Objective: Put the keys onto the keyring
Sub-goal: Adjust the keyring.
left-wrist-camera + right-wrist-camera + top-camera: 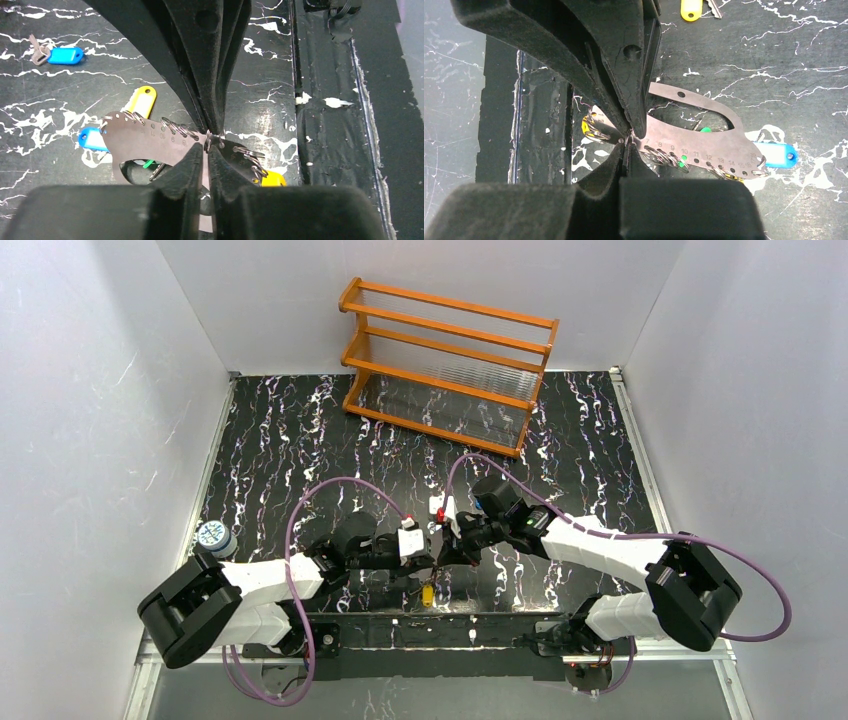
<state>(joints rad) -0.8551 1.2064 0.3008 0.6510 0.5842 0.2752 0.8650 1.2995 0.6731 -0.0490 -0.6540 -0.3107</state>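
Blue key (65,55), yellow key (141,98), black white-veined table (300,440), orange rack (450,305)

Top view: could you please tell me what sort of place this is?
Probably a robot lab test cell: plain white walls enclose a black marbled table, a left arm and right arm are bolted at its near edge, and a wooden rack stands at the back.

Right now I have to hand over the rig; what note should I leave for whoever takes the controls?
Left gripper: slightly open at the keyring plate, at a split ring on its edge.
Right gripper: shut on the same plate, tip to tip with the left.
Keys: blue key and yellow key lie loose on the table. A second blue tag sits by the plate's end; whether it is attached is unclear.
Done: the right arm holds the plate.
Left: thread the loose keys on.
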